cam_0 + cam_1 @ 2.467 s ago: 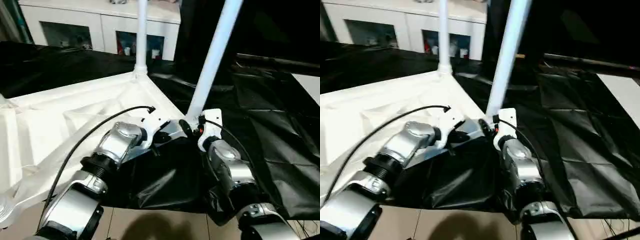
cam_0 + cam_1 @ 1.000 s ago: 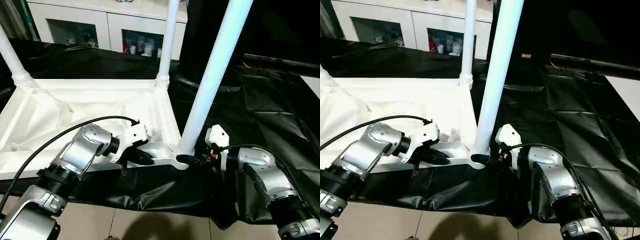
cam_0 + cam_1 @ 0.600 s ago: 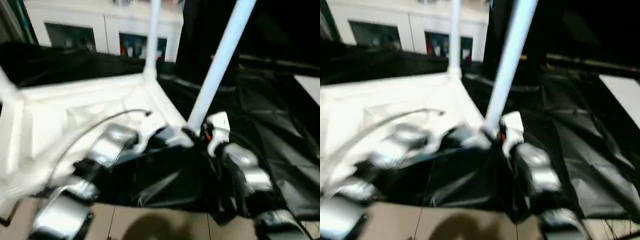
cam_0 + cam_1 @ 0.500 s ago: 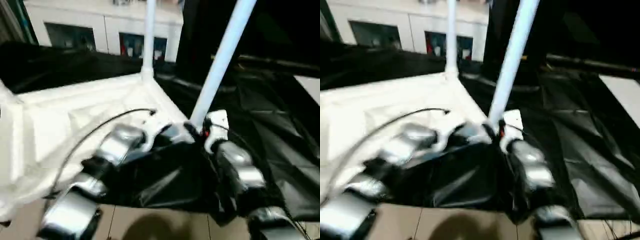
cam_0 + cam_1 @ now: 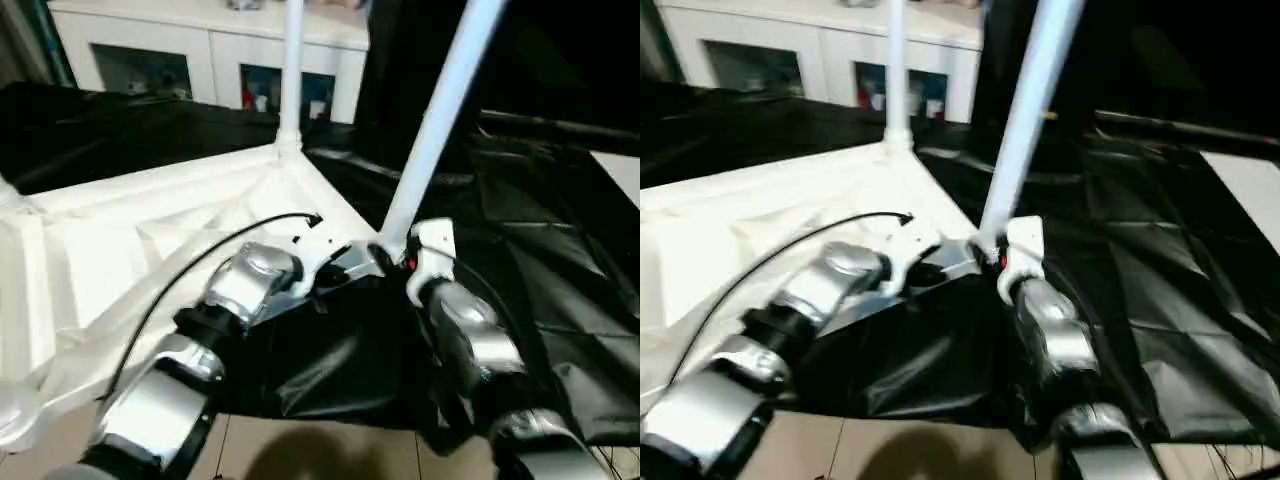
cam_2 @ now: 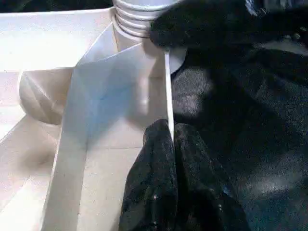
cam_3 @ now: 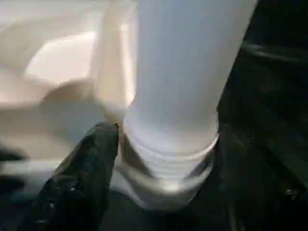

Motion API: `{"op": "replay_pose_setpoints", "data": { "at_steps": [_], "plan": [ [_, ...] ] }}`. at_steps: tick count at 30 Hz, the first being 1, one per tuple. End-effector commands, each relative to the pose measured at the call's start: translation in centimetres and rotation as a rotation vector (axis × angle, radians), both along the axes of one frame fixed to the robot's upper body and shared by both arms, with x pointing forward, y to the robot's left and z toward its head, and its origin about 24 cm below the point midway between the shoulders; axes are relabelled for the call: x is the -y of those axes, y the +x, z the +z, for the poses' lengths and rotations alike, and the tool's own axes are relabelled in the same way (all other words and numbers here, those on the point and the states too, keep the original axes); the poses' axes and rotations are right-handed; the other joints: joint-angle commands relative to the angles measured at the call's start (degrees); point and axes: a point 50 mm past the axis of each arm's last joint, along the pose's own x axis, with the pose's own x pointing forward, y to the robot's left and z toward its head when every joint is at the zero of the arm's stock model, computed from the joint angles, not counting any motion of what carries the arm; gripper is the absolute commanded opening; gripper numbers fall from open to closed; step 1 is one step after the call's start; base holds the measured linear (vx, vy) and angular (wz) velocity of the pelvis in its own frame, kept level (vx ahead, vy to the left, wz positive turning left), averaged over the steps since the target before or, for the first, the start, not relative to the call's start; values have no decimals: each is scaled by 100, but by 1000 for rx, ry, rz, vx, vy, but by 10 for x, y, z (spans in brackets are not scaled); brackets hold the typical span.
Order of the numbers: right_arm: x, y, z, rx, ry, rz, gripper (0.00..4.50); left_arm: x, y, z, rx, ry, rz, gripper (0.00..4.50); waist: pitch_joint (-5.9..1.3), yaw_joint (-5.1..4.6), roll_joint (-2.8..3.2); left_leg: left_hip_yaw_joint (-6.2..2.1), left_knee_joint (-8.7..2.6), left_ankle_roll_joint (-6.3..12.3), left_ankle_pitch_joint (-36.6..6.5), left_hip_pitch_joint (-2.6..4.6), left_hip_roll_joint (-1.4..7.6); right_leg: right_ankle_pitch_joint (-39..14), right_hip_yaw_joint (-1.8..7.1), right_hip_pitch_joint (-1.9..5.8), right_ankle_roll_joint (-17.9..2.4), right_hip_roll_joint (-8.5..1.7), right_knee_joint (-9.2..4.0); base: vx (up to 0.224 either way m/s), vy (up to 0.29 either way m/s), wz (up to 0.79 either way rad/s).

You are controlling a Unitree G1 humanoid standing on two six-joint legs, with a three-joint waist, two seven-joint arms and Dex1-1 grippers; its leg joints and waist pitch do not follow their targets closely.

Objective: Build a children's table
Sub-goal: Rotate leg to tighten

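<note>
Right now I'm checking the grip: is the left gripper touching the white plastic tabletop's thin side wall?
Touching. The left wrist view shows the left gripper with both black fingers pinched shut on the tabletop's side wall, one on each face.

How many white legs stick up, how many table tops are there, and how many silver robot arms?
White legs sticking up: 2
Table top: 1
Silver robot arms: 2
Total: 5
</note>
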Motion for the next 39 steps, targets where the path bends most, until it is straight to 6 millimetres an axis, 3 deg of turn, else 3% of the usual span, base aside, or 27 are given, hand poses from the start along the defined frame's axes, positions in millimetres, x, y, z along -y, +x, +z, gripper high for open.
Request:
{"op": "replay_pose_setpoints", "data": {
  "at_steps": [1,4,7,11,15,19,21,24,34,39],
  "plan": [
    [2,-10,7,7,-35,230,349,-17,-16,-19,-110,93,-110,0,-314,48,31,-14,-417,295,-1274,-63,117,-2157,298,352,-593,-342,-486,0,0,0],
    [9,-18,11,7,-42,336,349,-23,-23,-19,-146,99,-178,0,-315,44,44,-3,-420,334,-1245,-39,140,-2004,310,329,-716,-350,-470,0,0,0],
    [21,-27,16,19,-97,463,349,-37,-35,-16,-210,101,-286,0,-295,62,64,-12,-450,248,-1413,-5,176,-2099,317,311,-813,-360,-463,0,0,0],
    [24,-32,20,20,-108,526,349,-42,-41,-11,-234,88,-338,0,-287,59,58,-3,-449,188,-1483,11,166,-2166,323,284,-843,-354,-468,0,0,0],
    [20,-40,24,8,-90,635,349,-48,-46,-6,-240,91,-361,0,-288,69,54,-11,-460,192,-1429,-5,179,-1998,328,308,-867,-348,-436,0,0,0],
    [17,-42,24,4,-79,657,349,-50,-48,-5,-244,94,-362,0,-285,68,51,-12,-455,155,-1453,2,161,-2249,325,299,-795,-357,-466,0,0,0],
    [15,-42,24,5,-62,661,314,-50,-48,-6,-246,94,-362,0,-286,66,45,-13,-453,147,-1460,-1,159,-2314,323,300,-761,-360,-472,0,0,0],
    [14,-42,23,3,-60,667,309,-50,-49,-6,-247,94,-362,0,-289,66,47,-15,-454,143,-1402,-3,163,-2252,325,296,-761,-355,-464,0,0,0],
    [12,-44,20,-18,-48,686,219,-50,-52,-6,-258,96,-355,0,-292,59,24,-4,-444,172,-1311,-5,155,-2066,327,307,-810,-343,-437,0,0,0],
    [13,-45,13,-38,-36,648,207,-50,-51,-8,-252,87,-327,0,-294,58,28,-4,-443,163,-1311,-4,153,-2125,327,305,-791,-348,-444,0,0,0]
  ]
}}
